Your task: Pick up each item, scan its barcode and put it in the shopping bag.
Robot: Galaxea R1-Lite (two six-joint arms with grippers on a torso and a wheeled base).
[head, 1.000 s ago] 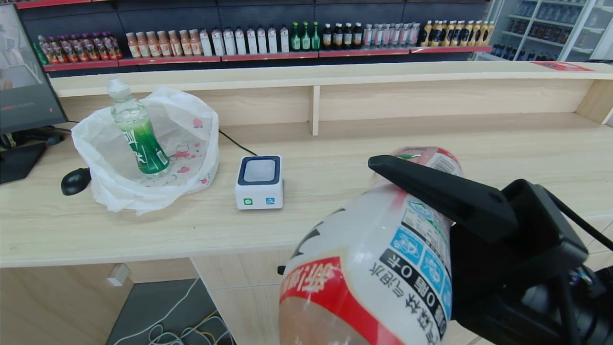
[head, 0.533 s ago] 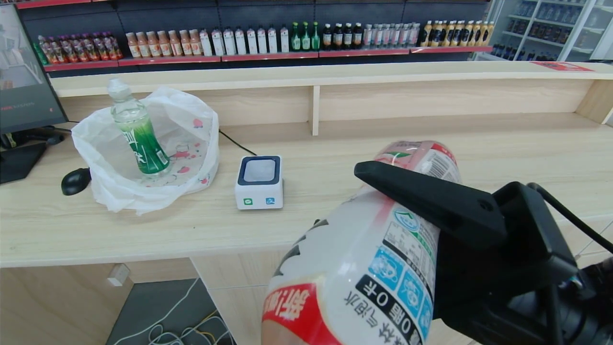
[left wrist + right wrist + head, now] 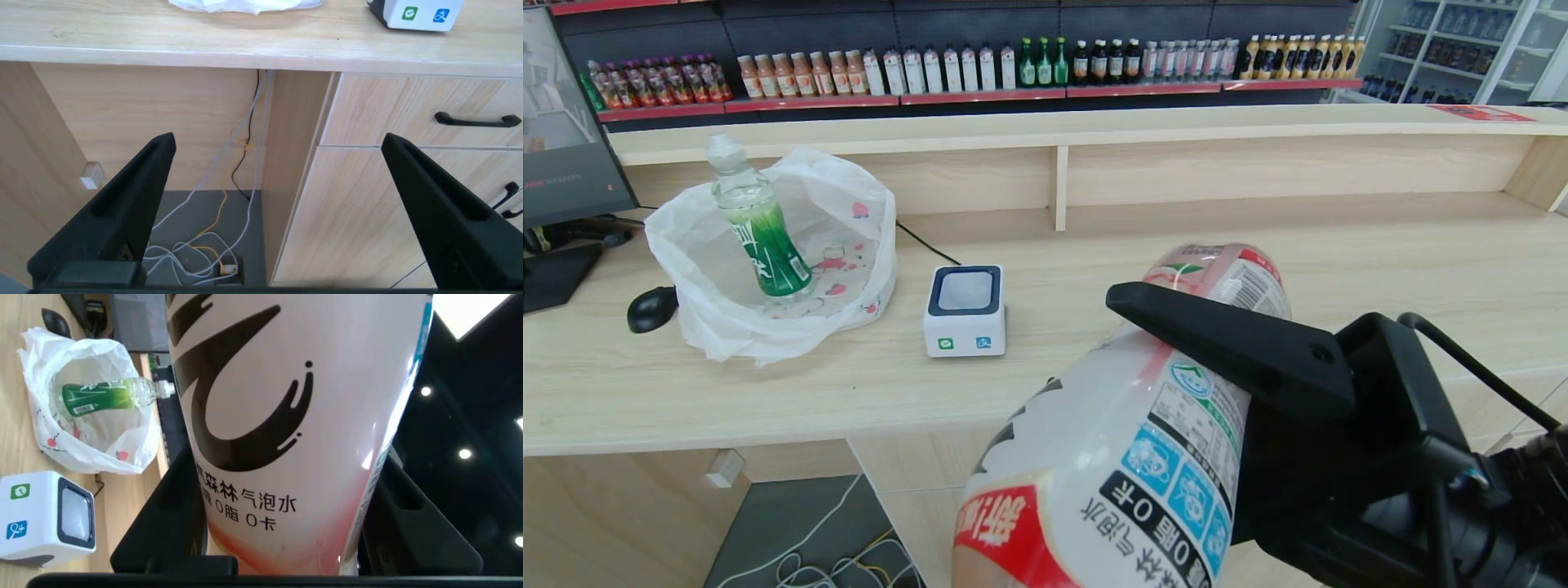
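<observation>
Wooden counter (image 3: 1094,269) ahead carries the scanner (image 3: 965,310) and shopping bag (image 3: 849,204), my right gripper (image 3: 278,547) clamps the pink-labelled bottle (image 3: 1119,441) above its near edge, and my left gripper (image 3: 278,147) hangs spread wide below

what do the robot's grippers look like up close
Both are matt black. The left gripper has two long wedge-shaped jaws that taper to their tips. The right gripper has the same flat tapered jaws, one with a small round hole near its base, on a blocky black mount. A thin black cable runs behind it.
</observation>
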